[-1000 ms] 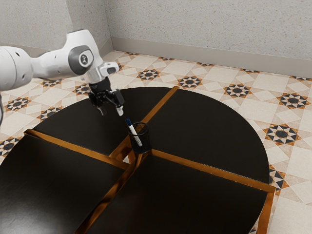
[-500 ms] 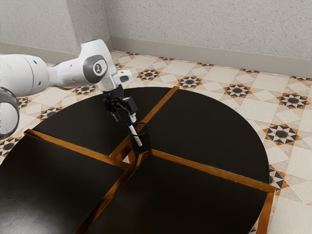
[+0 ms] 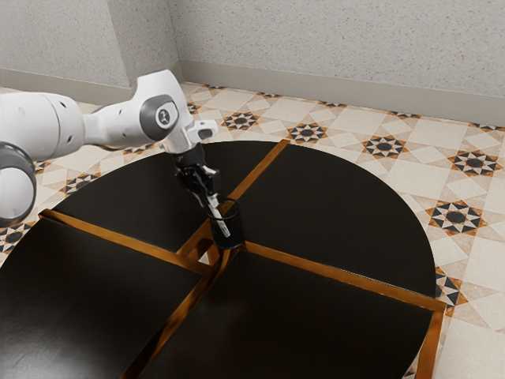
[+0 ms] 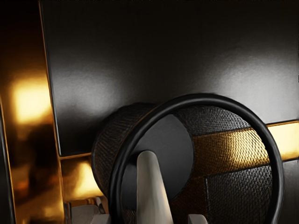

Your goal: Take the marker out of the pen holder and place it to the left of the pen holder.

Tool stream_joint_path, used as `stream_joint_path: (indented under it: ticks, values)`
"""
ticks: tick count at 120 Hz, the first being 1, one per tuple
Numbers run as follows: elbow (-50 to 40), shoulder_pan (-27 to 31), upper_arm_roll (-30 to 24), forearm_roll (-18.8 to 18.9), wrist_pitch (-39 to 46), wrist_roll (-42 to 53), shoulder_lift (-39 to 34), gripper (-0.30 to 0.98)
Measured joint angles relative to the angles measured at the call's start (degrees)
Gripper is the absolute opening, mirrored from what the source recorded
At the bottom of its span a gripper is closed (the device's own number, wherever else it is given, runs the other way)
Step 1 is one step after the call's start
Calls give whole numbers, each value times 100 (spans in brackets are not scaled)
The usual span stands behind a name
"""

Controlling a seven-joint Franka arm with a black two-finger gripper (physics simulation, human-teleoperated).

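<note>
Honestly, I can't tell whether my gripper (image 3: 210, 200) stands spread or clamps the marker (image 3: 222, 225) inside the pen holder (image 4: 201, 99).

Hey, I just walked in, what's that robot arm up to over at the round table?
The robot arm has its gripper at the upper end of a marker, which leans in a black mesh pen holder on the round table. The marker's lower part is inside the holder, so it isn't out yet, nor set down beside it.
</note>
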Motion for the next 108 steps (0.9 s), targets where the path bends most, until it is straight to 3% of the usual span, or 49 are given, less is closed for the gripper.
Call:
stream_joint_path:
  ticks: [17, 36, 60, 76, 90, 108]
  values:
    - [4, -41, 0, 2, 4, 19, -14, 1]
    - [18, -58, -2, 52, 12, 15, -188, -5]
    - [19, 22, 62, 161, -127, -15, -1038, -7]
    - [-95, 45, 509, 250, -252, -8, -1717, -8]
    - [-765, 50, 805, 283, 503, 153, -1753, -8]
    - [-1652, 53, 954, 290, 2389, 551, -1604, -9]
